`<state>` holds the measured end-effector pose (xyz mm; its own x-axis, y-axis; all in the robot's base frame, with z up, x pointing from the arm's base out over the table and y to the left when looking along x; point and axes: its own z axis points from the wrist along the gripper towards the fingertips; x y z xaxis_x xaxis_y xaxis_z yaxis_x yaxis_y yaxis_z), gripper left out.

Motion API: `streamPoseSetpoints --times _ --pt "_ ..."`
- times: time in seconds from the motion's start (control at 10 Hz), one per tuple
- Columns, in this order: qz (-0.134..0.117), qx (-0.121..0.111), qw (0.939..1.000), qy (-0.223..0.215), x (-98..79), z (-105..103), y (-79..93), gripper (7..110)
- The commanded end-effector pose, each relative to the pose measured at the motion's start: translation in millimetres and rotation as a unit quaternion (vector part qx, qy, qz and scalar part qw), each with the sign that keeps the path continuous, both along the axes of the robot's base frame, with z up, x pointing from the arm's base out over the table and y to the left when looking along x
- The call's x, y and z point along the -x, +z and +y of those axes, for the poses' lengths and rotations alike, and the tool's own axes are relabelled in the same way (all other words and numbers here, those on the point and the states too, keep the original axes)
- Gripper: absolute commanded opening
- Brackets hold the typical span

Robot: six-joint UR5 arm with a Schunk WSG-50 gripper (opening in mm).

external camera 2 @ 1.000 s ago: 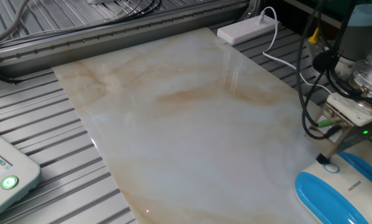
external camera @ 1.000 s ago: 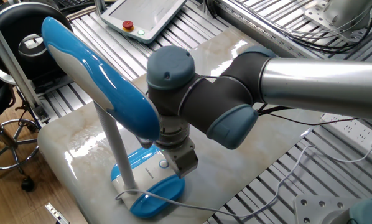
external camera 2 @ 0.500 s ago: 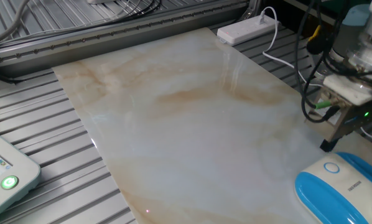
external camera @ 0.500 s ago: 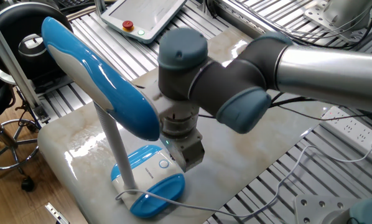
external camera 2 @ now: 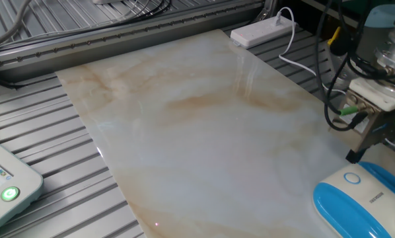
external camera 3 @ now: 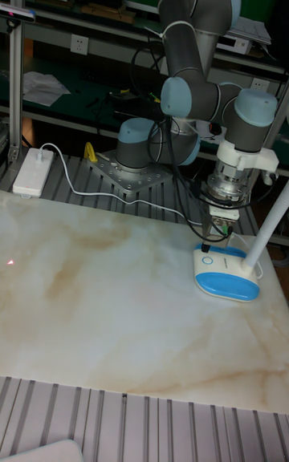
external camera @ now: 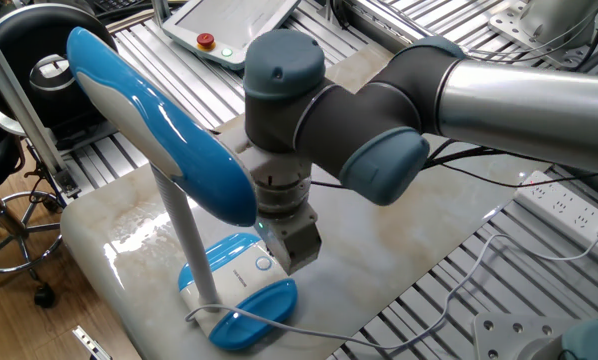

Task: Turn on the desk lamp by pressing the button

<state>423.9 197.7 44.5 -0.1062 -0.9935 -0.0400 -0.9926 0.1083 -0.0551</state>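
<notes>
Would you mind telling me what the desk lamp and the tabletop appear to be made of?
The desk lamp looks like glossy moulded plastic, sky blue over white: sharp highlights run along its long head and its base. The tabletop looks like polished marble or a marble-patterned laminate, cream with tan veining and mirror-like reflections; which of the two cannot be told from its look.

A small printed label on the lamp's white base.
</notes>
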Motion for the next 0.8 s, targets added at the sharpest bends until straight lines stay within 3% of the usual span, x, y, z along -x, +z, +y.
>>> streamPoseSetpoints --times 0.0,0.7 --pt "-0.001 -0.005 1.0 -0.003 -2.7 5.8 -3.6 7" --pt "-0.007 -0.004 1.0 -0.006 -4.9 10.7 -14.8 7"
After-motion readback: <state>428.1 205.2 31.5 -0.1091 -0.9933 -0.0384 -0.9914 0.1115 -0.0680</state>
